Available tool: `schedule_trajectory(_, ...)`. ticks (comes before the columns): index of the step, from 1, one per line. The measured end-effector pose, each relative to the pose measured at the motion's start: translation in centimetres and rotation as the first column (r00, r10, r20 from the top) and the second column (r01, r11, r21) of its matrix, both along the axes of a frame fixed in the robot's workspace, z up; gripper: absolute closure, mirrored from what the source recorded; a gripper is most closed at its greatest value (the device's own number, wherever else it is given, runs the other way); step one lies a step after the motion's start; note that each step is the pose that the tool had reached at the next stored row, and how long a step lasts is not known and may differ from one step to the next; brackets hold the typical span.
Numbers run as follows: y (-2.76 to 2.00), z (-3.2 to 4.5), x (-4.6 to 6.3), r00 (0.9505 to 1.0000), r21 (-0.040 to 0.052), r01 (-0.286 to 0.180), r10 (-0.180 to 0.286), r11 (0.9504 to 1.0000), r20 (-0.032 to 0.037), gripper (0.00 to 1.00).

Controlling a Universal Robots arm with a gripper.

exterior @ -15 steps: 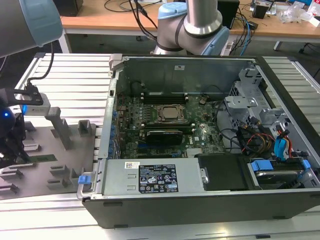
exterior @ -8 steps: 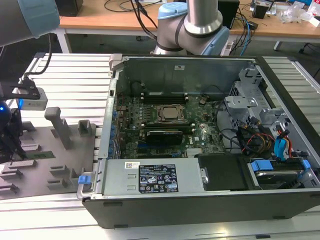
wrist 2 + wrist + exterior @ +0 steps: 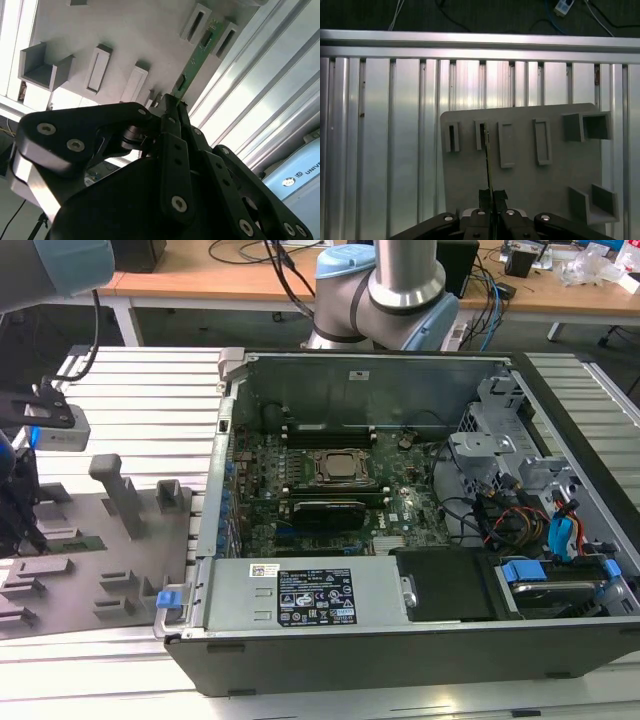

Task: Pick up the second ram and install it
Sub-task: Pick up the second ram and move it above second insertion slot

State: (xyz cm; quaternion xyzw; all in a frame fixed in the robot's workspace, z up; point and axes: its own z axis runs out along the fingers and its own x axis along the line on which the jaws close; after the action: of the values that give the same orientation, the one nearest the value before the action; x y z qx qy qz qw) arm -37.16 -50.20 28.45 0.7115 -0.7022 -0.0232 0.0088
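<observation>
One stick, its place: the second ram [image 3: 193, 64], a thin green board, stands on its edge over the grey holder plate [image 3: 555, 185] on the slatted worktop [image 3: 395, 130], well apart from the open computer case [image 3: 400, 655]. Its far end reaches among the slot-shaped holders; whether it rests in one cannot be told.
Hand: the hand [image 3: 492, 196] is clenched on the near end of the stick, one finger on each flat side, in both wrist views.
Done: the grasp seems made.
Left: the stick is not yet brought to the motherboard [image 3: 400, 512] nor pressed into a memory slot, so by this judgement most of the task is open.
Writing: a black and white label [image 3: 313, 597] sits on the metal cover inside the case; its print cannot be made out.
</observation>
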Motion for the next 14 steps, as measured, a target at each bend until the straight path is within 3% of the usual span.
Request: schedule_trajectory(14,0.05,2.07,0.0,1.0000,0.0001,0.000,0.000,1.0000,0.0000,0.86)
